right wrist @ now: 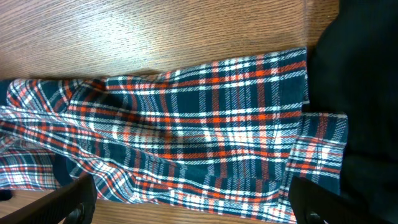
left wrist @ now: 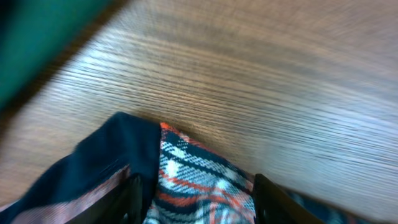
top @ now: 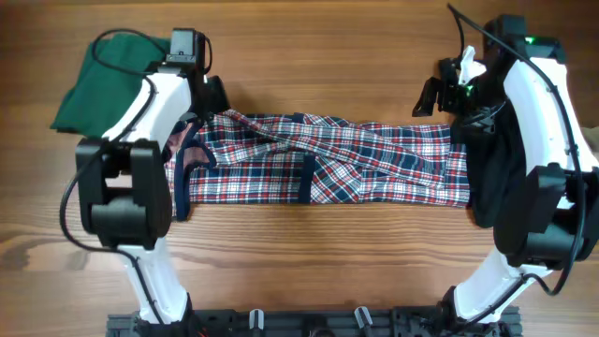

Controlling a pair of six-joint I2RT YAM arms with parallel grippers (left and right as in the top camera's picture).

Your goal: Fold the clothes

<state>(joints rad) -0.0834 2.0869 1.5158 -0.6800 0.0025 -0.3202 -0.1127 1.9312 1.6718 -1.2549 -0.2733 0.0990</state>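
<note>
Wood, brown, straight grain: one table point(top: 299, 47), filling every view to its edges. One black rail point(top: 309, 323) along the near edge carries the bases of the two arms.

Cloths, three.
- One shirt point(top: 328, 159), plaid in red, white and navy. It lies in a long band across the middle of the table, rumpled, with navy lining showing at its left end.
- One green cloth point(top: 94, 84), bunched at the far left corner, partly under the left arm.
- One black cloth point(top: 491, 178), at the right end of the shirt, overlapping its edge, partly under the right arm.

Grippers, two.
- Left gripper point(left wrist: 196, 202): at the shirt's far left corner, fingers either side of a raised bunch of plaid and navy lining, releasing it. This view is blurred.
- Right gripper point(right wrist: 189, 202): above the shirt's right end, beside the black cloth, fingers spread wide, nothing between them.
</note>
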